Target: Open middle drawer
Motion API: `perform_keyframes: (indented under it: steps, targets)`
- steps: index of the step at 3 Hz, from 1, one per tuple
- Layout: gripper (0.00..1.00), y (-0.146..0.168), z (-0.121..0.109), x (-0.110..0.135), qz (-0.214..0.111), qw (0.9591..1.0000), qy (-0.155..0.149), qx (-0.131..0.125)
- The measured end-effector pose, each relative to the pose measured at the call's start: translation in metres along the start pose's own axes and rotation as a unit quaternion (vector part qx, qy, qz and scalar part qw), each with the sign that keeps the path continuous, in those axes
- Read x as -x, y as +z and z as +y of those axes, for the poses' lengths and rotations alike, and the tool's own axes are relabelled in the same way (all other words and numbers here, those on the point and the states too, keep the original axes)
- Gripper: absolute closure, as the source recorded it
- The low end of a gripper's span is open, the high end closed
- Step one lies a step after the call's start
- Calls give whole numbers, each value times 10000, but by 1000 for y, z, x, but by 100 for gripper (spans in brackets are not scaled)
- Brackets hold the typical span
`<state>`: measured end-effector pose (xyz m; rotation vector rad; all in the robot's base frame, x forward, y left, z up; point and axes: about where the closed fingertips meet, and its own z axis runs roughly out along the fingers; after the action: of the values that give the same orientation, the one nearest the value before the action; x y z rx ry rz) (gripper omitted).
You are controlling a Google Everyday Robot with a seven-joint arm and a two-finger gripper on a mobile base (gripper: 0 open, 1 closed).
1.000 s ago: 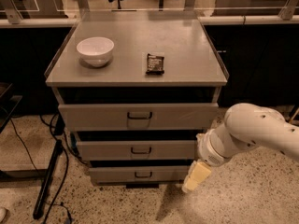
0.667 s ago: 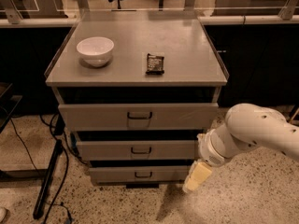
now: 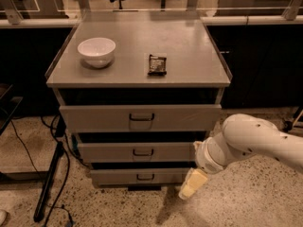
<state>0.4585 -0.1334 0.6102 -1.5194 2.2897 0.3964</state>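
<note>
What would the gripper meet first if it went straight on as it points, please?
Probably the floor: the gripper hangs low beside the cabinet, pointing down-left, below the middle drawer. Depth unclear.

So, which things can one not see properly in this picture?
Camera view:
- Middle drawer: the inside is hidden by its own front and the top drawer above.
- Arm: cut off by the right edge.
- Hand, low by the bottom drawer's right end: whether it touches the cabinet cannot be told.
- Packet: label unreadable.
</note>
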Motion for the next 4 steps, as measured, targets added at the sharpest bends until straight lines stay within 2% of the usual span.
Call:
perform_keyframes:
  steps: [1, 2, 3, 4]
  targets:
    - [0, 49, -8, 9, -159, 9997, -27, 170]
    - [0, 51, -8, 8, -162, 9997, -25, 182]
    - [0, 74, -16, 3, -237, 9995, 113, 199]
    - [0, 122, -50, -3, -350, 9987, 353, 132]
